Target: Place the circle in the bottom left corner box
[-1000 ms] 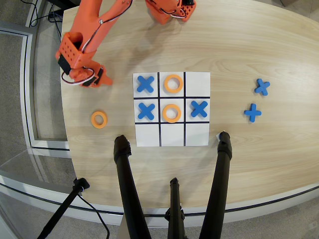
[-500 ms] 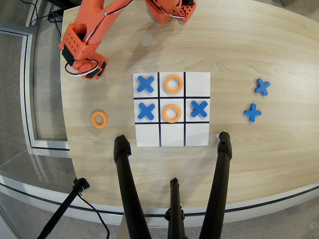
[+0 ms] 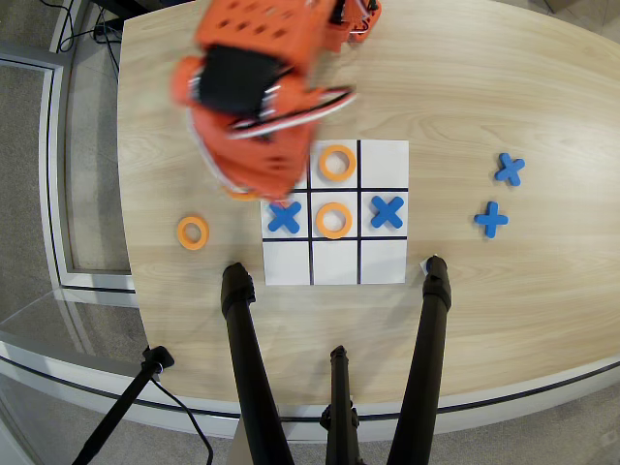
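While blurred and bulky in the overhead view, orange arm covers the grid's upper left cell; fingers hidden beneath the body, so spread or pressed together cannot be told. Gripper placed only roughly, at the arm's lower edge. Sliver of orange ring seen just under that edge, touching or nearly touching the hidden fingers; held or not, cannot tell. Paper grid lying flat on wooden table. Just right of the fingers, orange ring in the top middle cell. Below and right, blue cross, ring in the centre cell, blue cross. Bottom left corner box below the fingers, white and bare. Left of the fingers, off the paper, loose orange ring. Far right, two blue crosses on the wood.
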You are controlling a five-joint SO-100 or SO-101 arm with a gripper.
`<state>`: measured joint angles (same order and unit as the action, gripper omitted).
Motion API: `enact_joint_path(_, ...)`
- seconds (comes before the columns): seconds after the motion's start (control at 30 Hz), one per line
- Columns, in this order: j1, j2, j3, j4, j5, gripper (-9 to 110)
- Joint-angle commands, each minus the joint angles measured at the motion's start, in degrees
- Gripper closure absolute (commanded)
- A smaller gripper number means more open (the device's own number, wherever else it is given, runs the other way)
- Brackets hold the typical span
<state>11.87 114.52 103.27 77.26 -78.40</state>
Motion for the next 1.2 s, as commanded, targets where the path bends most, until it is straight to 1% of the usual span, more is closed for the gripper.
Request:
enact_joint_path(0.0,-11.3,4.7,3.7,0.1,4.6,102)
enact_joint_path(0.07,-17.7,5.5,7.4,-1.1,7.7,102)
enact_joint_path(0.2,-28.1,9.3,17.8,-8.1,12.0,102)
enact_joint_path(0.3,-33.0,8.9,23.2,-13.8,13.3,102)
enact_joint_path(0.43,-36.7,6.7,29.1,-21.1,14.1,102)
enact_joint_path(0.63,-38.1,2.9,31.6,-26.2,15.2,102)
enact_joint_path(0.83,-37.7,-4.2,30.4,-30.9,15.4,102)
enact_joint_path(1.17,-35.7,-11.2,28.9,-34.5,14.9,102)
